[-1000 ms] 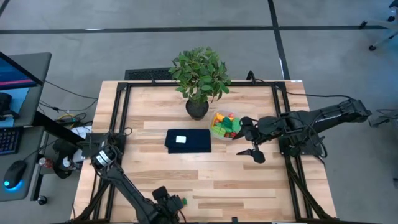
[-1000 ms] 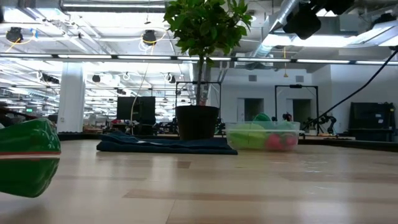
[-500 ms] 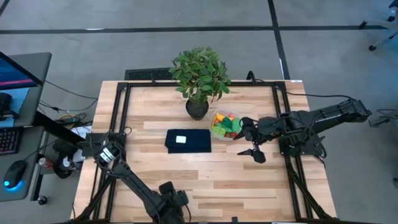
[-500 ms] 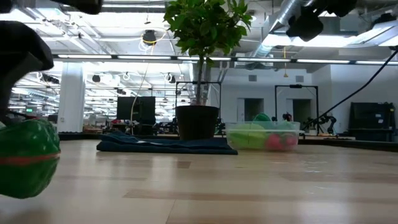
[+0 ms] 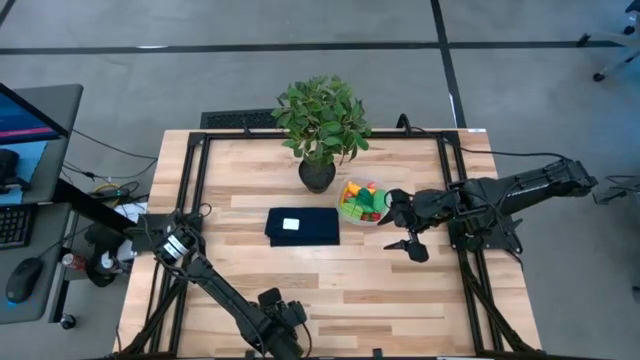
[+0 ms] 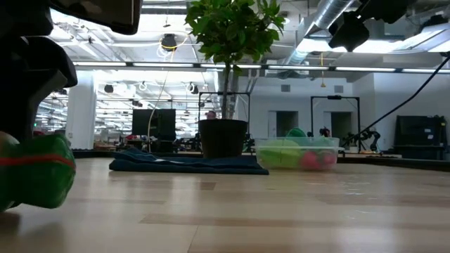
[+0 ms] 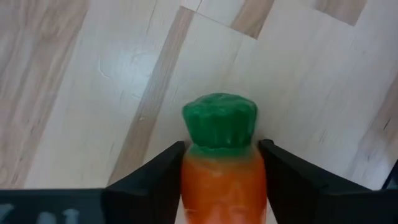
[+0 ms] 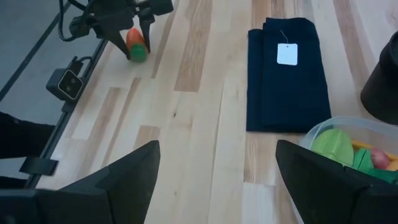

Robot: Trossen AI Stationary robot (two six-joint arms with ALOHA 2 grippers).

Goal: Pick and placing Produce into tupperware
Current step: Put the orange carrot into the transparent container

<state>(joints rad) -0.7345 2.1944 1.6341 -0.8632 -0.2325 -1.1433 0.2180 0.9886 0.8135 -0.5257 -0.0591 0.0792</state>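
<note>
An orange carrot with a green top (image 7: 221,124) lies near the table's near edge, and my left gripper (image 5: 280,322) stands over it, shut on it. The right wrist view shows the same carrot (image 8: 135,43) under that gripper (image 8: 132,31). In the low view the carrot's green end (image 6: 35,179) fills the left edge. The clear round tupperware (image 5: 360,200) holds several produce pieces and stands on the table right of the plant pot. My right gripper (image 5: 405,228) hangs open just right of it, touching nothing. My left gripper pinches the carrot's orange body (image 7: 194,177), just behind the green top, between its two fingers (image 7: 163,177). The fingers come steeply from above and lie across the carrot. The carrot rests on the table.
A folded dark blue cloth with a white label (image 5: 302,226) lies mid-table, left of the tupperware. A leafy potted plant (image 5: 320,125) stands at the far middle. Black frame rails run along the table's left and right sides. Bare wood lies between the carrot and the cloth.
My left gripper has gone toward the table's right along the near edge and down over the carrot, and now hides it in the high view. In the low view the dark gripper has come down over the carrot's green end, which has shifted a little.
</note>
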